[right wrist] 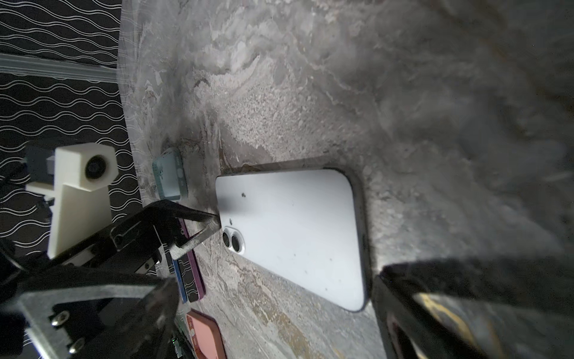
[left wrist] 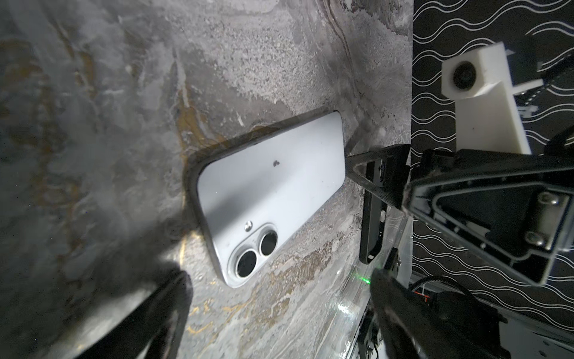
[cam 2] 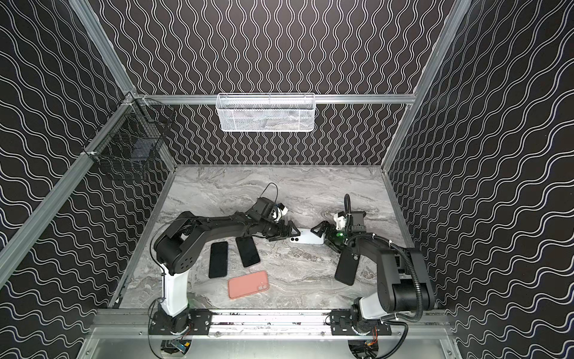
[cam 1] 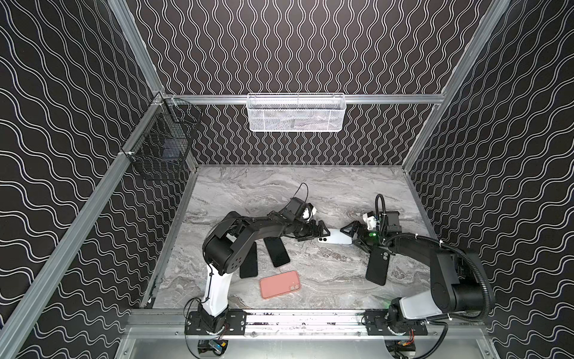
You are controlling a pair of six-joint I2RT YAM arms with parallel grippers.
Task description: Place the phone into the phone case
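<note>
A pale phone point(cam 1: 337, 240) point(cam 2: 307, 240) lies back-up, its twin lenses toward the left, in mid-table in both top views. My left gripper point(cam 1: 318, 234) point(left wrist: 279, 314) stands open at the lens end, with one fingertip at the phone's edge. My right gripper point(cam 1: 353, 237) point(right wrist: 279, 326) stands open at the other end, a fingertip against that short edge. The phone point(left wrist: 273, 192) point(right wrist: 295, 236) rests flat on the table between the two. A pink phone case point(cam 1: 279, 284) lies near the front. A black phone case point(cam 1: 377, 267) lies partly under my right arm.
Two dark phones point(cam 1: 277, 251) point(cam 1: 249, 264) lie screen-up beneath my left arm. A white mesh basket point(cam 1: 295, 113) hangs on the back rail. A black wire basket point(cam 1: 161, 146) hangs on the left wall. Patterned walls enclose the marble table point(cam 1: 279, 192).
</note>
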